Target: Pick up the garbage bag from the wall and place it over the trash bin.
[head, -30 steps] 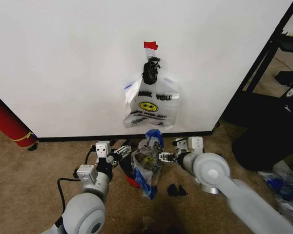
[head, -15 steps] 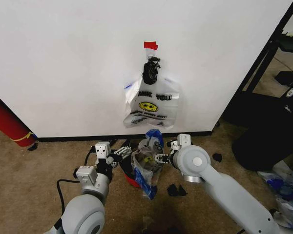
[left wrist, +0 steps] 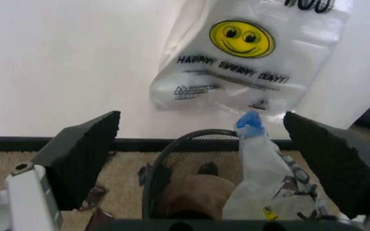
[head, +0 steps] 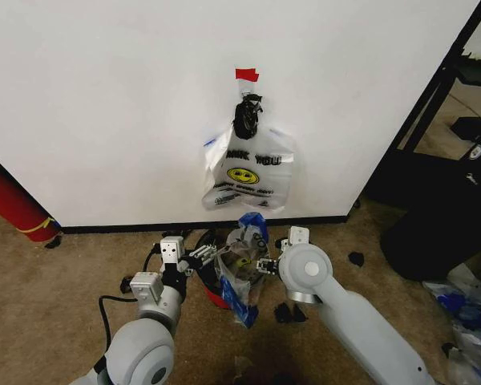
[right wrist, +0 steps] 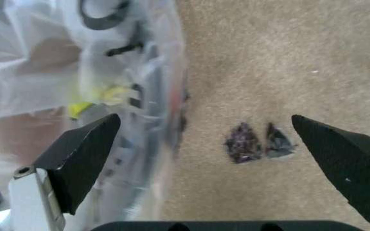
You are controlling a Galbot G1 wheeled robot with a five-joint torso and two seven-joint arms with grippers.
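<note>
A garbage bag (head: 248, 172) with a yellow smiley face hangs from a hook on the white wall (head: 104, 104), under a bit of red tape (head: 247, 74); the left wrist view also has this hanging bag (left wrist: 249, 57). Below it on the carpet stands the black trash bin (head: 211, 281), with a bag alike (head: 240, 269) draped over one side of its rim. My left gripper (head: 200, 257) is open beside the bin, facing its mesh rim (left wrist: 191, 139) and the draped bag (left wrist: 262, 183). On the other side my right gripper (head: 264, 265) is open, next to the crumpled plastic (right wrist: 75, 72).
A red roll (head: 12, 200) leans at the far left. A large black bag (head: 441, 233) and a dark frame stand at the right, with plastic litter (head: 465, 321) on the floor. Two small dark scraps (right wrist: 256, 142) lie on the carpet by the bin.
My right arm has swung in toward the bin, its wrist now closer to the draped bag. The left arm has shifted only slightly. The hanging bag has not moved.
</note>
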